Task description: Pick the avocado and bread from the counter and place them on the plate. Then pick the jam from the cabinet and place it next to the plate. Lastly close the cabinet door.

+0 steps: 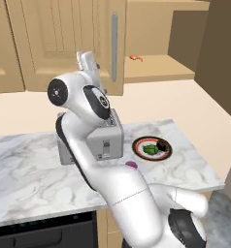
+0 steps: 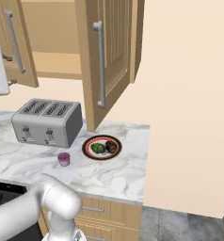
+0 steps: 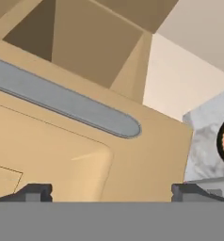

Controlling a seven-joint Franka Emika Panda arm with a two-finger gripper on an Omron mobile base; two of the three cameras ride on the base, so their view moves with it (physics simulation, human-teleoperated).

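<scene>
You see the plate [image 2: 101, 147] resting on the counter [image 2: 118, 174], just right of the toaster [image 2: 48, 121]. The avocado [image 2: 97, 148] and the bread [image 2: 111, 147] both lie on the plate, side by side, the avocado on the left. In the left base view the same plate [image 1: 152, 147] carries the avocado [image 1: 149, 149] nearer you and the bread [image 1: 161, 145] farther right.

The jam [image 2: 63, 159] stands upright on the counter, near the plate and to its left, apart from the rim and in front of the toaster. In the left base view you see only the top of the jam [image 1: 131, 165] past the arm.

The cabinet [image 1: 156, 34] is open; its door [image 2: 107, 59] swings out over the counter, with the silver bar handle [image 2: 100, 65] on its face. A tiny orange item [image 1: 136, 58] sits on the shelf.

The gripper [image 3: 111, 190] is spread fully wide and grips nothing. In the hand view you see its fingertips [image 3: 36, 191] close before the door panel, with the handle [image 3: 67, 101] running across just above them
</scene>
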